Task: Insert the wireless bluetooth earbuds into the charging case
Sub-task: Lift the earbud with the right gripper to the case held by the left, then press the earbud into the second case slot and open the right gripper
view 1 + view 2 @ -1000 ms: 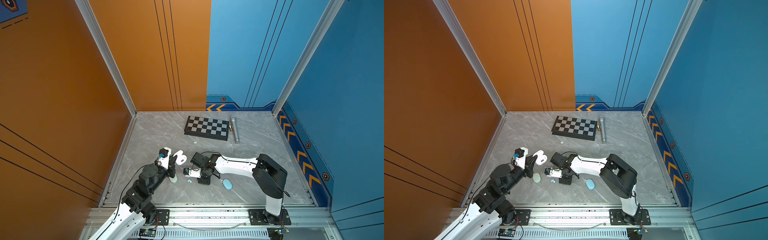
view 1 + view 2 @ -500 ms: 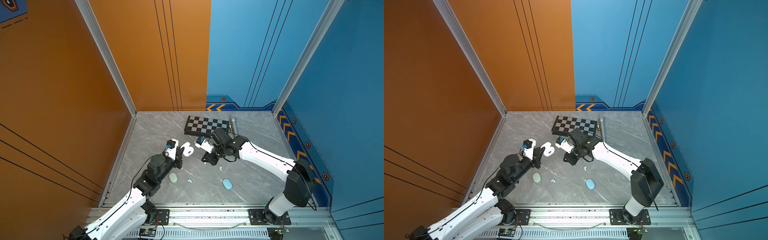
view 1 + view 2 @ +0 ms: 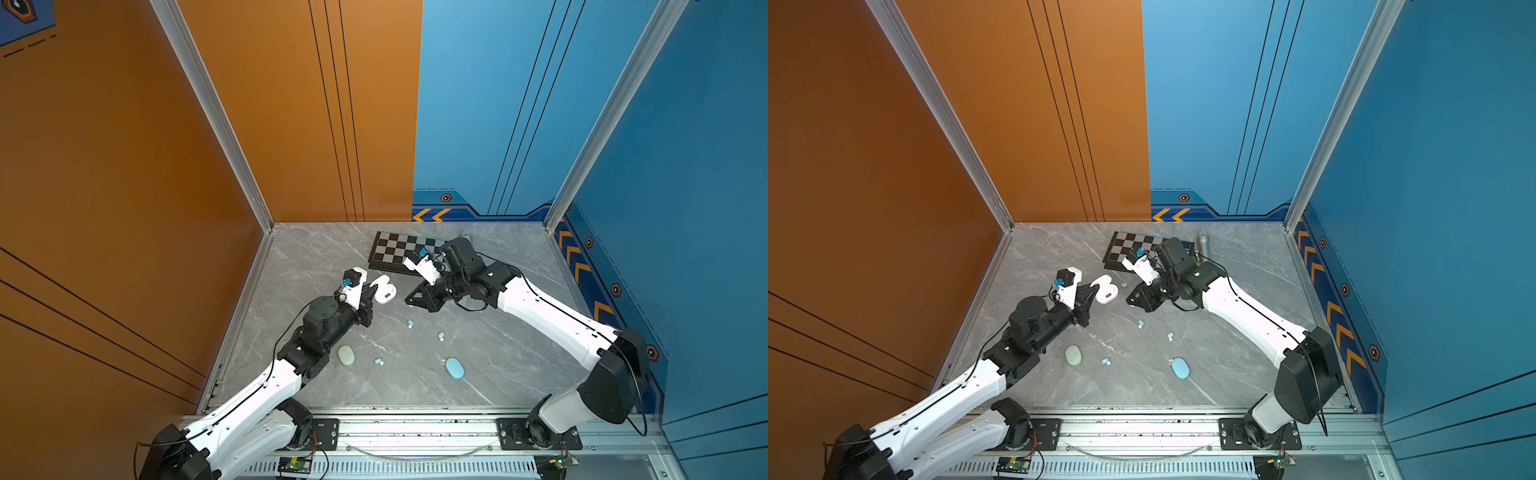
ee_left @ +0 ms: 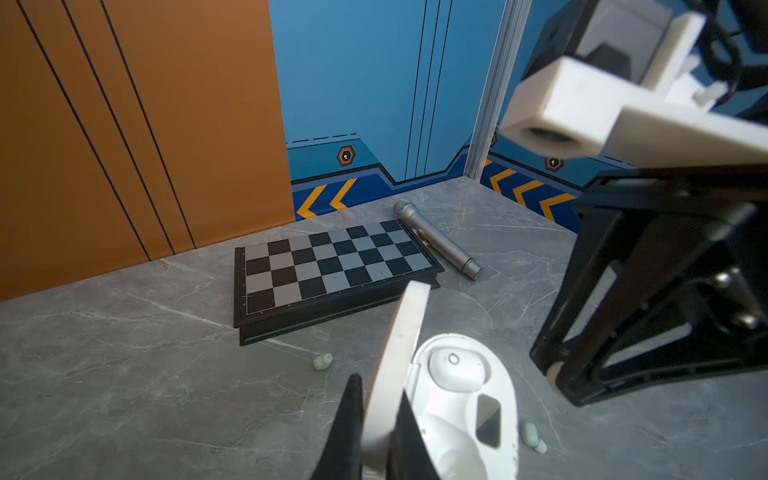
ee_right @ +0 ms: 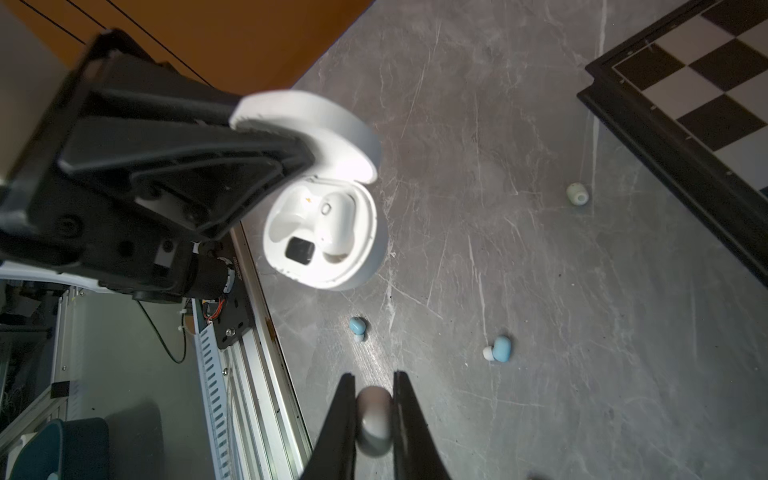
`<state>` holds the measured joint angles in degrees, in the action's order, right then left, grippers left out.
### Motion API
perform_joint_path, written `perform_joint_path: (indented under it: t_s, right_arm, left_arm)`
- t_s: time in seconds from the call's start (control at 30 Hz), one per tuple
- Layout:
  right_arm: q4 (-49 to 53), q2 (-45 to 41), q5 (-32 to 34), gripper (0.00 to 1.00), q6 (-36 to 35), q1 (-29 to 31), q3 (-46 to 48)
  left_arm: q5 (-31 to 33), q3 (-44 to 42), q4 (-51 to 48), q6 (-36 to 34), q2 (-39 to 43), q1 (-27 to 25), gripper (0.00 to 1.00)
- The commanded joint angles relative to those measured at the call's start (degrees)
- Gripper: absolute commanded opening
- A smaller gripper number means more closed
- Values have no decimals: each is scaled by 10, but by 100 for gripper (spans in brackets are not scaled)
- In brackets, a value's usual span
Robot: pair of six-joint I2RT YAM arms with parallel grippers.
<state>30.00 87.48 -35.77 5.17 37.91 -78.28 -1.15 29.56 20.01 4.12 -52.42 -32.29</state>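
The right gripper (image 5: 374, 380) was closed on a white bud (image 5: 374, 415), which it pinched across the body between the two fingertips. The left gripper (image 4: 379, 390) was shut tight on the lid (image 5: 332, 124) of the open case (image 5: 365, 266), with the hollow side of the base turned toward the other arm. A second white bud (image 5: 334, 216) sat in the case. The socket (image 5: 291, 220) beside it seemed free, though glare on the white plastic made this hard to confirm. Blue buds (image 5: 498, 348) and a mint bud (image 5: 577, 193) lay loose on the table (image 5: 582, 332).

The bud was probably very light, hard and smooth. With its round shape it could easily turn or slip between flat fingers. The best hold was across its widest part, leaving free the end that goes into the socket. The case was also light, and held only by the lid, its base could swing on the hinge under a push.

In both top views the right arm (image 3: 540, 316) stretched from its base toward the middle. Its wrist was bent so that the gripper slanted down and to the left, near the case but apart. The left arm (image 3: 266, 386) reached forward and held the case in front of it.
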Motion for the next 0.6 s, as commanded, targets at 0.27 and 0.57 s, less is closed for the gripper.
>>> perform_joint_path:
  t_s: [0.27,0.57]
  right_arm:
    - [-192,0,-74,8,175,13,-26]
    - [-232,27,-58,8,201,45,-14]
  left_arm:
    - [-32,38,17,-18,-19,0,0]
    - [-33,49,16,-17,-16,-4,0]
